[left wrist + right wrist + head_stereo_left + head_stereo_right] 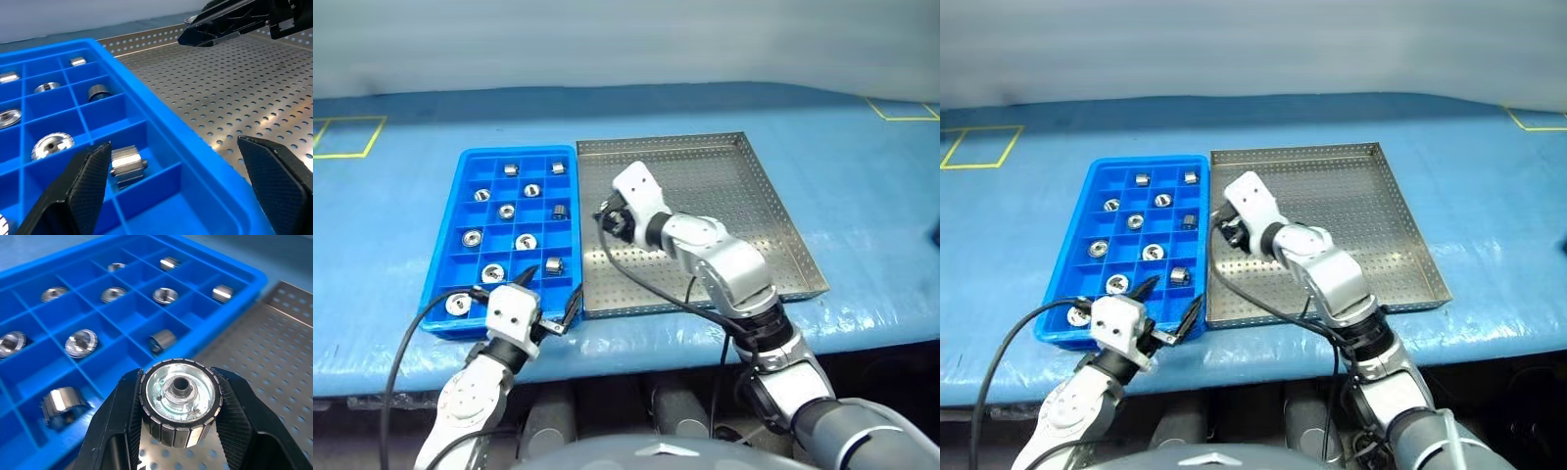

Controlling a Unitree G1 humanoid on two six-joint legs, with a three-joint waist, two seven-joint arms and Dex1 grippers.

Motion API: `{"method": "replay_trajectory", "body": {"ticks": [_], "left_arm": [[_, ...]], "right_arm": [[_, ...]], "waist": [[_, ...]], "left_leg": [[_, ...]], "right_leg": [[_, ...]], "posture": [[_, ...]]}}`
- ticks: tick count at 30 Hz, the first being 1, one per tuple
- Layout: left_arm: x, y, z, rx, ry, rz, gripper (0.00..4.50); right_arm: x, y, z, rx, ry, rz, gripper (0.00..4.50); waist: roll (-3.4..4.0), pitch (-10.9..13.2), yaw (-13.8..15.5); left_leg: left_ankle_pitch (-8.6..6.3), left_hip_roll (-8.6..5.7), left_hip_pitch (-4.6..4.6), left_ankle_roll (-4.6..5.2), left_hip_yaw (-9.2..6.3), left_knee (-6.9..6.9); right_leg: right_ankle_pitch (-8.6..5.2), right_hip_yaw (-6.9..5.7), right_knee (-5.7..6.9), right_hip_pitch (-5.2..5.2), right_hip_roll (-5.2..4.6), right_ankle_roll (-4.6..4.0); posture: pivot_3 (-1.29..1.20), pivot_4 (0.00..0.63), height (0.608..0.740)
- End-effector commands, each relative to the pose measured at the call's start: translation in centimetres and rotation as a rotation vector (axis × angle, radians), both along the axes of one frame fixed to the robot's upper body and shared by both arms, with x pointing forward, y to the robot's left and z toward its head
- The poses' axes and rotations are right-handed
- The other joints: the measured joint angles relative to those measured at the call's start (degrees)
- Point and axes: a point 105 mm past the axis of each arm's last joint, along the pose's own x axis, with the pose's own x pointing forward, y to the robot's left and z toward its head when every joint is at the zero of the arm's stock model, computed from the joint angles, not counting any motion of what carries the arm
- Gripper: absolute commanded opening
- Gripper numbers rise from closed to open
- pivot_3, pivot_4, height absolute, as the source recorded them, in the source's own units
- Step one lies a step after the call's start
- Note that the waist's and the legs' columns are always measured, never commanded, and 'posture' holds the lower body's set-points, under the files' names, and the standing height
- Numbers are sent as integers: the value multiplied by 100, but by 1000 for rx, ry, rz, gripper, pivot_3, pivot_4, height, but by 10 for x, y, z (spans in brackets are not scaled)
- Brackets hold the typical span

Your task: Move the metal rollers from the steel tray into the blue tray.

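The blue tray [514, 151] lies left of the steel tray [744, 215], long sides touching. Several metal rollers [506, 211] sit in its square compartments, some upright, some on their sides. My right gripper [609, 219] hangs over the steel tray's left edge, beside the blue tray. It is shut on one roller [180, 391], whose hollow end faces the wrist camera. My left gripper [550, 289] is open and level at the blue tray's near right corner, nothing between its fingers [88, 181]. A roller [126, 164] lies in the compartment just beyond them.
Both trays rest on a table with a blue cover [862, 196], close to its near edge. Yellow tape squares [352, 137] mark the far left and far right of the cover. Black cables loop from both wrists below the table edge.
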Motion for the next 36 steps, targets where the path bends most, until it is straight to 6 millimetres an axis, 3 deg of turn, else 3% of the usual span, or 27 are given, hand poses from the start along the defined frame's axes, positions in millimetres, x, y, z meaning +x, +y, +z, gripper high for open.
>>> {"method": "replay_trajectory", "body": {"ticks": [1,7,17,21,26,36], "left_arm": [[-10,8,19,16,-90,74,4500],[-32,19,11,31,-70,184,4500],[-51,19,0,11,-36,244,4500],[-50,17,0,9,-40,235,4500],[-48,15,1,10,-46,209,4500],[-40,11,4,6,-55,169,4500]], "right_arm": [[-16,27,15,40,-52,157,1716],[-31,48,-1,30,-3,290,1716],[-58,57,-44,-19,166,403,1716],[-60,54,-56,-47,204,400,3023],[-58,47,-51,-32,204,378,4435],[-56,38,-46,-18,190,362,4435]], "waist": [[-1,0,92],[-3,2,398],[1,6,662],[1,4,743],[2,3,766],[2,3,772]], "left_leg": [[0,0,-1,0,0,0],[-1,-1,-4,-1,2,0],[-18,14,-15,-18,4,-6],[-36,17,-22,-24,6,-3],[-58,27,-26,-28,12,-6],[-71,28,-22,-20,16,5]], "right_leg": [[0,-1,-1,-1,0,0],[-1,-3,-10,-4,-7,-2],[-2,-16,-79,-19,-8,-2],[-2,-20,-85,-16,-6,-1],[-15,-22,-84,-8,4,-2],[-29,-23,-79,1,4,-1]], "posture": [[296,150,740],[377,150,740],[430,150,740],[421,150,740],[394,150,740],[363,150,740]]}}
